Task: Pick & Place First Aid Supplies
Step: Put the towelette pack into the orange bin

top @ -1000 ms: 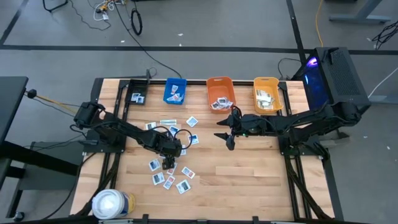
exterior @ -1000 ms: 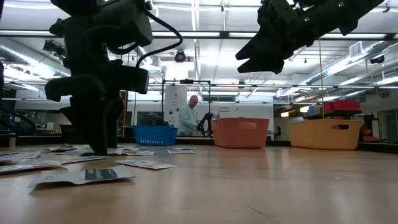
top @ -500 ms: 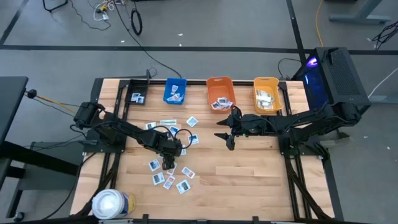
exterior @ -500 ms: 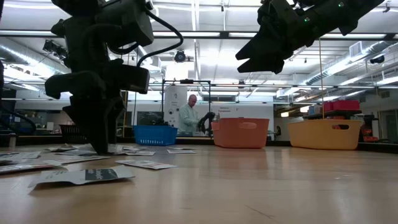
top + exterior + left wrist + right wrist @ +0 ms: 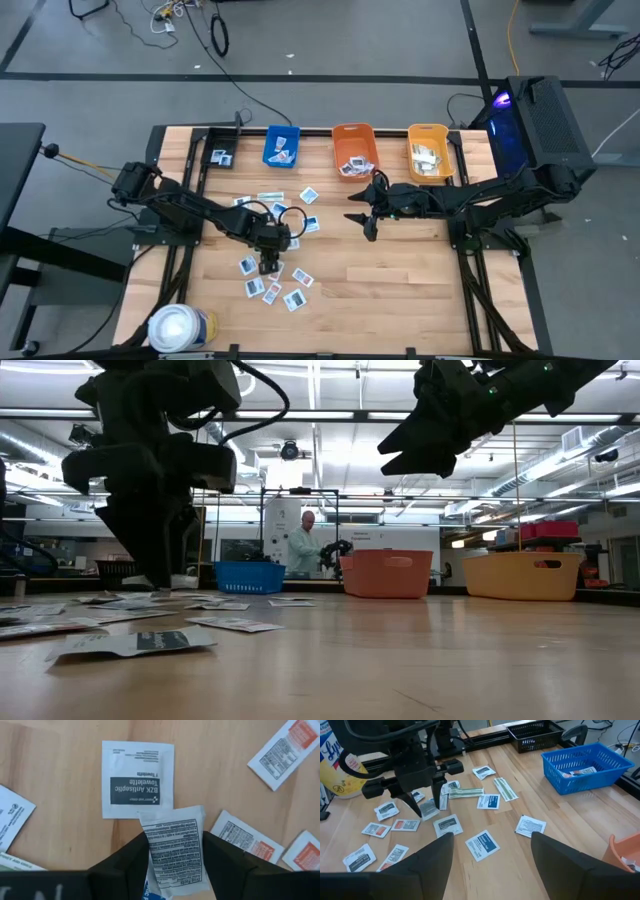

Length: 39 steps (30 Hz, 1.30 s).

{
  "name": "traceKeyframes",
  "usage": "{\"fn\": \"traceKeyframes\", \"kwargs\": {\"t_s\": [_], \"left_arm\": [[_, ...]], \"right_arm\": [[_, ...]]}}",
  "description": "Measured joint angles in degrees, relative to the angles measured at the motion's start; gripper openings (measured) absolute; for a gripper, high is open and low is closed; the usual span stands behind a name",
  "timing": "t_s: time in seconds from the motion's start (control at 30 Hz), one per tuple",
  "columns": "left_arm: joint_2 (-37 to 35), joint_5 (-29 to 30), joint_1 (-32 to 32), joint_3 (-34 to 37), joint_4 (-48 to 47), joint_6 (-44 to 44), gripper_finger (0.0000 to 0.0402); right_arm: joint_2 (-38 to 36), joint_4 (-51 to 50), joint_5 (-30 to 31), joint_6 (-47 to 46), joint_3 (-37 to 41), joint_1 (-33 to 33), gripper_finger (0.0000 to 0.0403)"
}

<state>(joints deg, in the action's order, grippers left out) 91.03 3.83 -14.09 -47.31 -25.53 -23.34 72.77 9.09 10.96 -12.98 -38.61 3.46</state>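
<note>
A robotics lab or workshop: a person [image 5: 302, 548] is standing at equipment under strip lights and exposed ducts, while cables [image 5: 215, 30] are trailing across the grey concrete floor [image 5: 330, 45] around a wooden surface [image 5: 380, 270].

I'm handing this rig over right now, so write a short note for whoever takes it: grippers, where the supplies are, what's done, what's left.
Left gripper: shut on a white packet, just above the scattered pile.
Right gripper: open, empty, hovering mid-table in front of the orange bin.
Done: some packets lie in the blue bin, orange bin and yellow bin.
Left: many loose packets on the table's left half; bin the held one.
</note>
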Motion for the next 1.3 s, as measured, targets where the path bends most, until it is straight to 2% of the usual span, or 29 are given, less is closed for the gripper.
{"fn": "traceKeyframes", "kwargs": {"t_s": [0.2,0.4,0.73,0.93,1.1,1.3], "left_arm": [[-1.7,0.5,0.3,-1.4,-4.0,0.6,0.0181],[-1.7,4.6,1.7,-8.6,-11.9,6.2,0.0181],[-1.7,12.7,7.9,-20.6,-16.8,17.7,0.0181],[-1.7,13.8,12.8,-25.4,-16.8,25.5,0.0181],[-1.7,14.1,17.7,-28.3,-16.4,30.8,0.0181],[-1.7,11.6,23.2,-30.8,-14.2,34.8,0.0181]], "right_arm": [[0.0,2.4,-1.1,-0.8,0.0,0.0,0.0267],[0.0,3.6,-1.5,-7.7,0.0,0.0,0.0267],[-1.6,7.8,-4.5,-9.1,0.0,0.0,0.0267],[-7.9,8.4,-4.1,-5.8,0.0,0.0,0.0267],[-15.1,8.4,-0.3,-5.0,0.0,0.0,0.0267],[-22.5,6.0,0.6,-3.9,0.0,0.0,0.0267]]}}
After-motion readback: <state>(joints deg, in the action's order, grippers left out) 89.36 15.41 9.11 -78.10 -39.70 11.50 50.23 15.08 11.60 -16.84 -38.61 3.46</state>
